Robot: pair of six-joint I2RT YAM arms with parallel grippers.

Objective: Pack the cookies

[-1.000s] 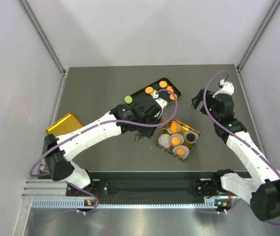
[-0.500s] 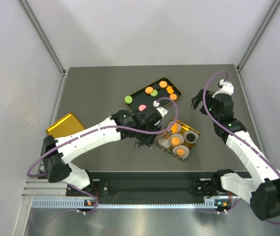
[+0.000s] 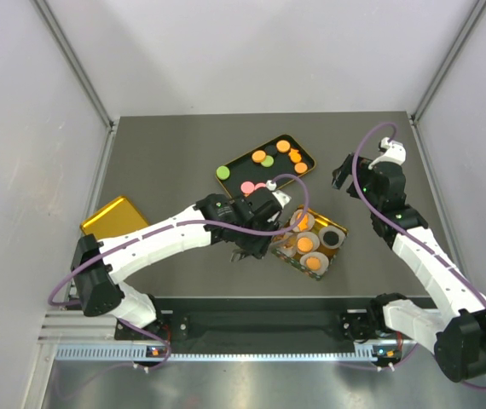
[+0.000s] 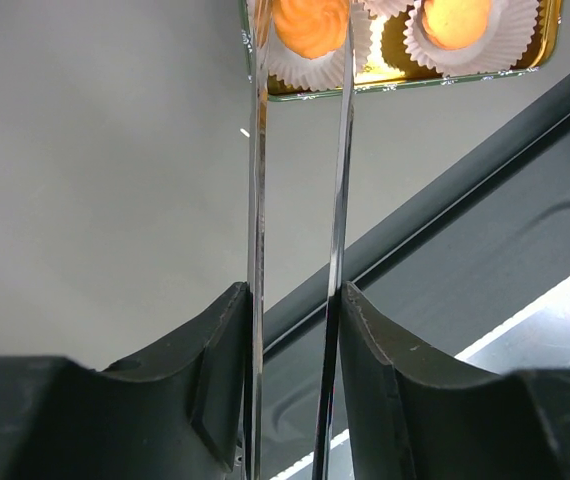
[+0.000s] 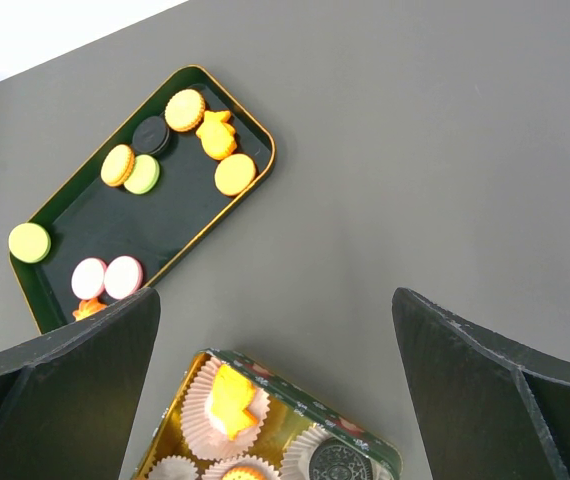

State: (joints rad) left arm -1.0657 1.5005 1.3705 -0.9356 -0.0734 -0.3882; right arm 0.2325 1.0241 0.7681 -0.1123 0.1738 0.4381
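On the dark tray (image 5: pixel 180 215) lie two pink cookies (image 5: pixel 89 277); right claw (image 5: pixel 273 296) spread wide, left claw (image 4: pixel 299 60) state unclear.

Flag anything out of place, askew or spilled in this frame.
One green cookie lies across the rim at the left corner of the black tray, instead of flat inside it like the other cookies there. Nothing else looks spilled or damaged.
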